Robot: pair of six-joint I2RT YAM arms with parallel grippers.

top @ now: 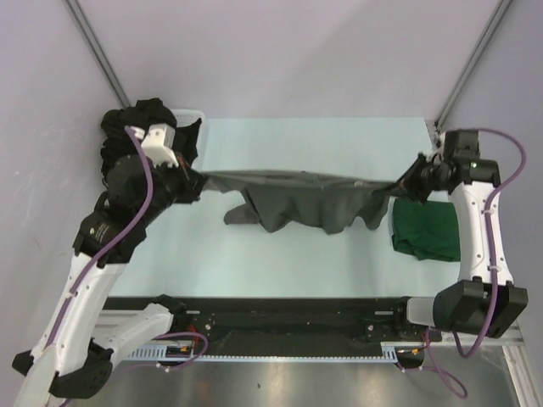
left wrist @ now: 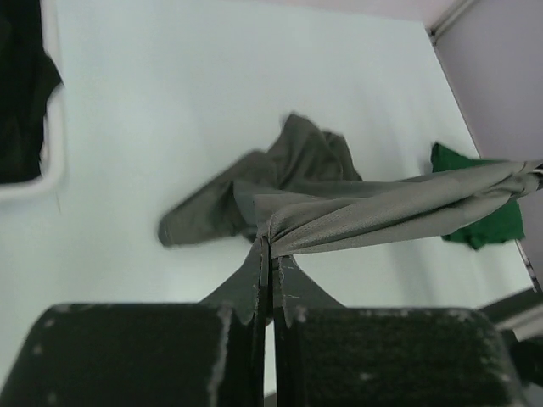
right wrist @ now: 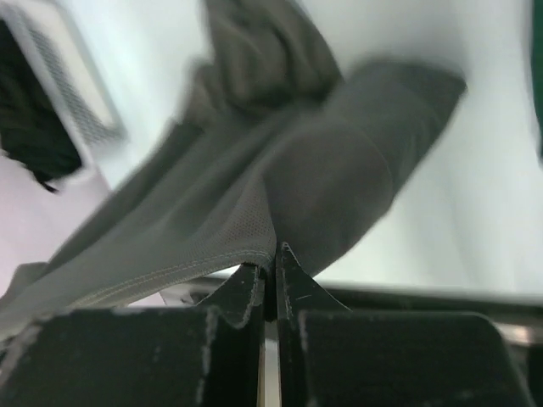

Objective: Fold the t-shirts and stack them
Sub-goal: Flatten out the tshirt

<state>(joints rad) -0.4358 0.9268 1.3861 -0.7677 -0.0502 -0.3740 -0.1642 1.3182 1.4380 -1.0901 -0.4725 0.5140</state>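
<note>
Tabletop (top: pixel 297 263): grey tee (top: pixel 314 203) betw. end effectors (top: pixel 197 175) (top: pixel 397 188).

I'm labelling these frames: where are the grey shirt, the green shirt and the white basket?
grey shirt (top: pixel 297 208): top view, on its hanging middle.
green shirt (top: pixel 428 231): top view, on its centre.
white basket (left wrist: pixel 53 136): left wrist view, on its rim.

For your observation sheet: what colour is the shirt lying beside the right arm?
Dark green shirt; clearest in the top view.
</note>
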